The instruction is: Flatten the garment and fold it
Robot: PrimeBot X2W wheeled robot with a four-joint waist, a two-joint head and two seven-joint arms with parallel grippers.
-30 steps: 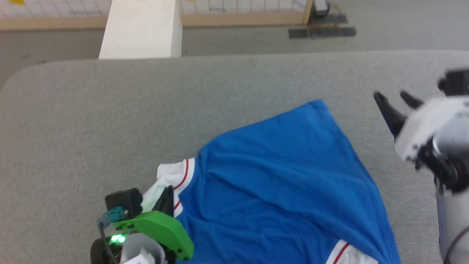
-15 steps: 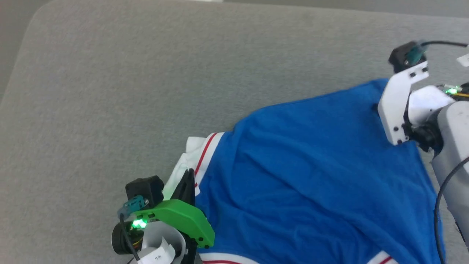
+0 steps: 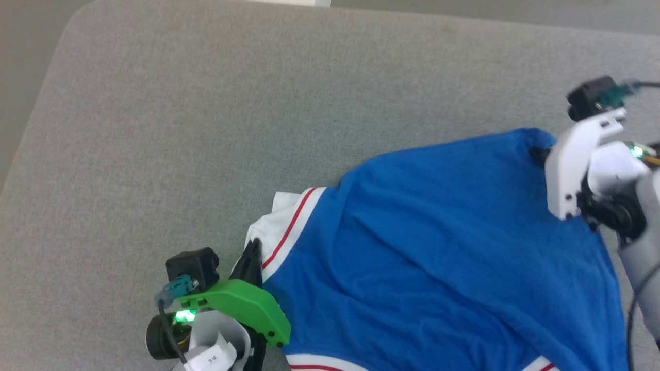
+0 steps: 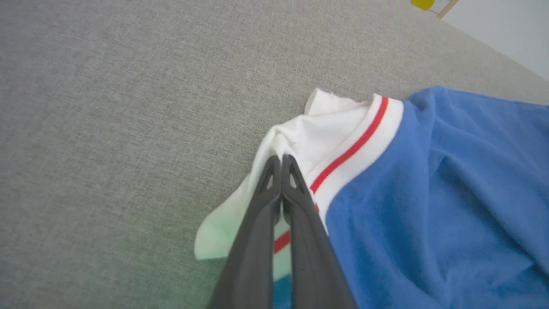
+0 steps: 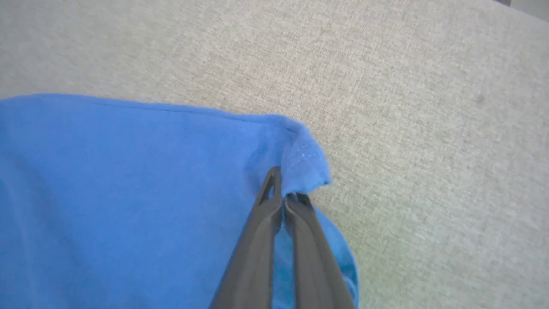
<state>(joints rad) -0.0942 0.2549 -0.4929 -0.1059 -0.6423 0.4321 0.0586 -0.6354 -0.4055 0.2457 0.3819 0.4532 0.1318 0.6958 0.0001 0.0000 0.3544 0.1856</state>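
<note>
The garment (image 3: 438, 247), a royal-blue jersey with white bands and thin red stripes, lies spread over the grey table (image 3: 206, 129). My left gripper (image 3: 251, 251), under its green mount, is shut on the white sleeve band (image 4: 300, 137) at the garment's left. In the left wrist view the left gripper (image 4: 281, 161) has both fingers pressed together with white cloth between them. At the far right, my right gripper (image 3: 539, 153) is shut on the garment's blue corner (image 5: 304, 159). The right gripper (image 5: 283, 184) shows that corner bunched at its fingertips.
The table's rounded far-left corner (image 3: 77, 15) and left edge border bare floor (image 3: 20, 62). Open grey tabletop stretches behind and to the left of the garment.
The head camera has tilted down and shifted. My right gripper came down from above the table onto the blue corner and shut on it. The left gripper kept its hold.
</note>
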